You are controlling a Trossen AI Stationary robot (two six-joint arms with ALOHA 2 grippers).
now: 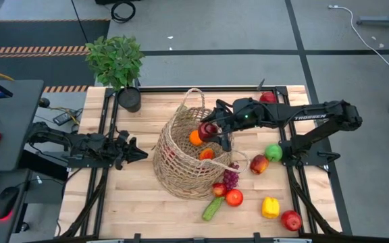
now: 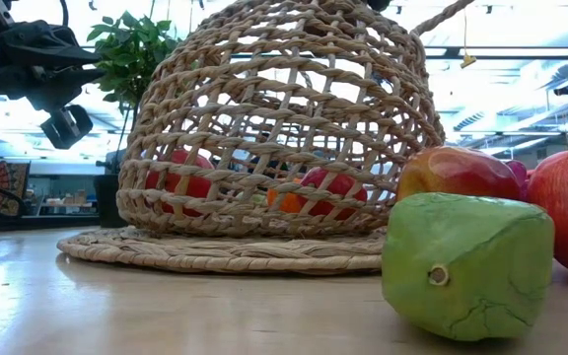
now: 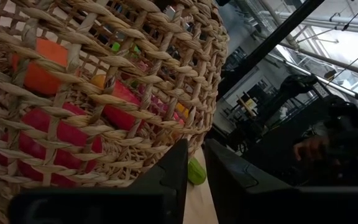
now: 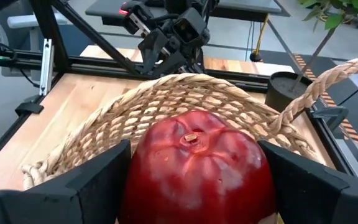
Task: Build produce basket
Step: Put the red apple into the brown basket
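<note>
Right pincer (image 4: 194, 180) clamped on a red pepper (image 4: 194, 165), poised above the wicker basket (image 1: 174, 162) mouth. Left pincer (image 3: 194, 171) beside the basket, fingers nearly together, empty. Glossy, rigid, probably light and slippery; best gripped across the widest sides. More produce beside the basket on the table (image 1: 140, 196).

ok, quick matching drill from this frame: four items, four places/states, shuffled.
Items:
1. red pepper
2. yellow pepper
3. left gripper
4. potted plant

Places/states:
A. waiting beside the basket, jaws shut
B. at the table's far left corner
C. held in the right gripper over the basket's rim
D. lying on the table near its front right corner

Pairs: 1-C, 2-D, 3-A, 4-B
</note>
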